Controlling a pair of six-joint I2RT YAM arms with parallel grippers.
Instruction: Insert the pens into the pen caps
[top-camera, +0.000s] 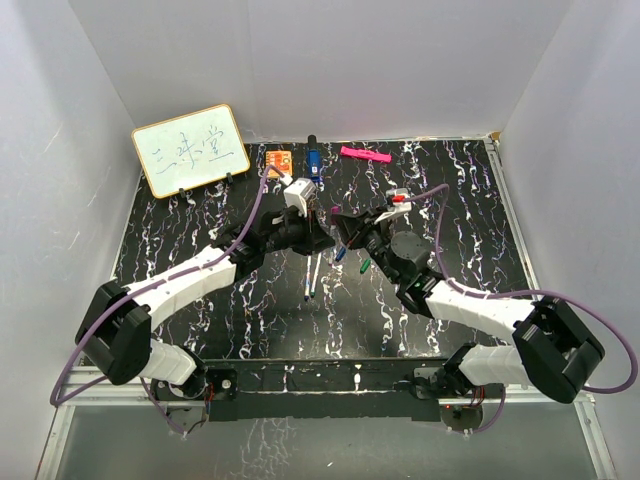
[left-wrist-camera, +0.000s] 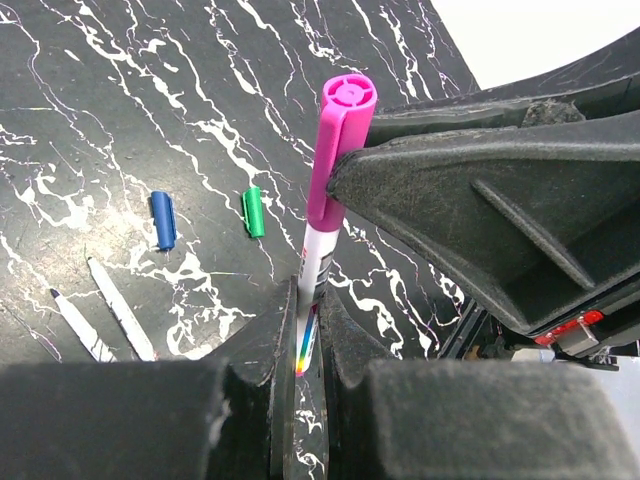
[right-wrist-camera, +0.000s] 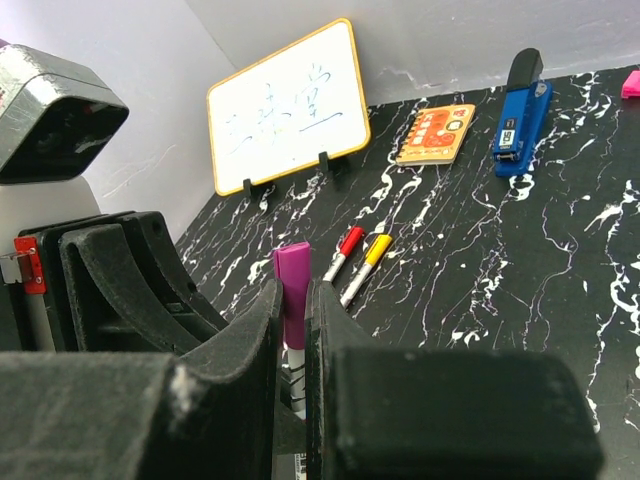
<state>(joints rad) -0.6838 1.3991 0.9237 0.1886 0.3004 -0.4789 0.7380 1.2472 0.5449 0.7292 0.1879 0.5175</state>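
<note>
Marbled black table (top-camera: 480, 210) — pens (left-wrist-camera: 120, 312), caps (left-wrist-camera: 163, 220), stapler (right-wrist-camera: 520, 115)

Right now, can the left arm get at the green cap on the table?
Probably not yet. The left gripper is shut on a pen, whose purple cap the right gripper clamps. The green cap itself lies uncovered beside the blue cap, so the way looks free once the pen is released.

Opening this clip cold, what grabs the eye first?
The two claws meeting mid-table: the left claw grips a white pen by its barrel while the right claw pinches the purple cap on its end. Next, the loose blue cap and green cap lying on the table near two uncapped pens, and the whiteboard at the back left.
</note>
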